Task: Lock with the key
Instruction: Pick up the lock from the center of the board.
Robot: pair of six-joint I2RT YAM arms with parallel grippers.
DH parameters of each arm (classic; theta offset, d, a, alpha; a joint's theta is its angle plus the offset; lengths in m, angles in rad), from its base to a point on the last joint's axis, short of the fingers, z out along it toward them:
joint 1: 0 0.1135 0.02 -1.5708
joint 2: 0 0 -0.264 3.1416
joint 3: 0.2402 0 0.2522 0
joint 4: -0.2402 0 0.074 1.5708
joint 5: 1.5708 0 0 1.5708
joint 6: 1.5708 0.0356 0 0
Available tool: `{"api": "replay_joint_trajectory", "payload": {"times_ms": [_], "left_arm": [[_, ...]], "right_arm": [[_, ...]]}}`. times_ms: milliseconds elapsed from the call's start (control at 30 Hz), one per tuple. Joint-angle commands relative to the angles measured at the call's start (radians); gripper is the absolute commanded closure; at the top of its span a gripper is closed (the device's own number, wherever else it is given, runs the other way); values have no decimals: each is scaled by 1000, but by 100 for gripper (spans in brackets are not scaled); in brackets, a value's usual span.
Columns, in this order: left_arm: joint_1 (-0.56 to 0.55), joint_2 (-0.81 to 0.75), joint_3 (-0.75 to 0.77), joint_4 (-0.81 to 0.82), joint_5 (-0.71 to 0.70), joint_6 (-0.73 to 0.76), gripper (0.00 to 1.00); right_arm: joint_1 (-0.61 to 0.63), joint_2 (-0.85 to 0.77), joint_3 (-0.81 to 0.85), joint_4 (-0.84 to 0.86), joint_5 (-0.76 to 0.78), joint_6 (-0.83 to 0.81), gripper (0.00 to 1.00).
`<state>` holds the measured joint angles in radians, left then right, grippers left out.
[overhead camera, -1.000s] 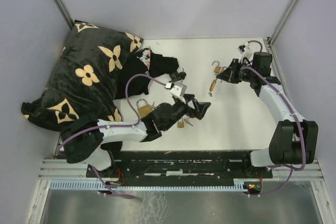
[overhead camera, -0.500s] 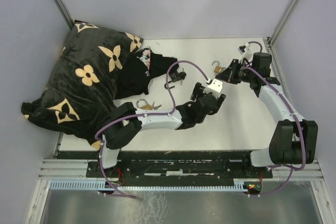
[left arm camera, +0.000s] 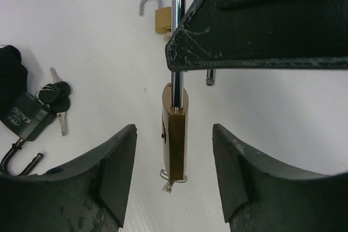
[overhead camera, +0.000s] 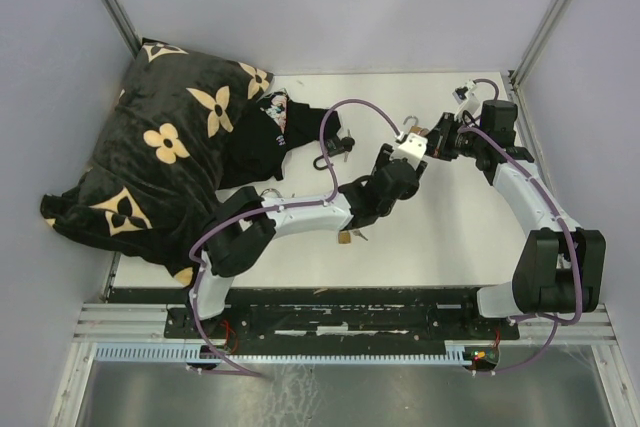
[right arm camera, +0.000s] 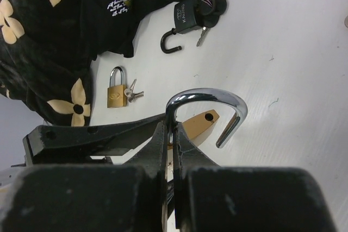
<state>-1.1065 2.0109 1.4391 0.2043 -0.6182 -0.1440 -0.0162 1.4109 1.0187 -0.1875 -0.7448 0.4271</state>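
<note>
Above the white table [overhead camera: 440,237], the right gripper [right arm camera: 174,134] pinches tight the chrome shackle [right arm camera: 209,99] of a brass padlock [left arm camera: 175,139], which hangs upright with a key [left arm camera: 169,180] at its underside. The left gripper [left arm camera: 174,156] stands partly open astride the lock's body, both fingers clear of it. A black padlock [left arm camera: 24,117] lies beside the dark flowered cloth [right arm camera: 65,20].

White table [overhead camera: 450,237] with padlocks [right arm camera: 115,93], patterned blanket [overhead camera: 170,147]

white arms [overhead camera: 300,217], purple cables [overhead camera: 352,102], black left claw [left arm camera: 173,134]
</note>
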Motion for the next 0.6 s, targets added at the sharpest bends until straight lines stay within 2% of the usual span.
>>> {"api": "replay_joint_trajectory", "payload": {"times_ms": [0,200,333,467,533,567], "left_arm": [[28,23,64,-6,88,-33,39],[70,33,64,-3,235,-87,50],[90,26,56,19,311,-93,71],[99,-9,22,64,331,-78,90],[99,-33,-5,90,340,-63,96],[100,-46,-21,100,343,-57,97]], "right_arm": [[-7,-39,27,91,-59,29,98],[-7,-34,27,96,-72,41,98],[-7,-32,27,99,-78,46,98],[-6,-35,26,99,-89,49,98],[-7,-33,31,98,-102,50,96],[-7,-34,33,96,-114,48,91]]}}
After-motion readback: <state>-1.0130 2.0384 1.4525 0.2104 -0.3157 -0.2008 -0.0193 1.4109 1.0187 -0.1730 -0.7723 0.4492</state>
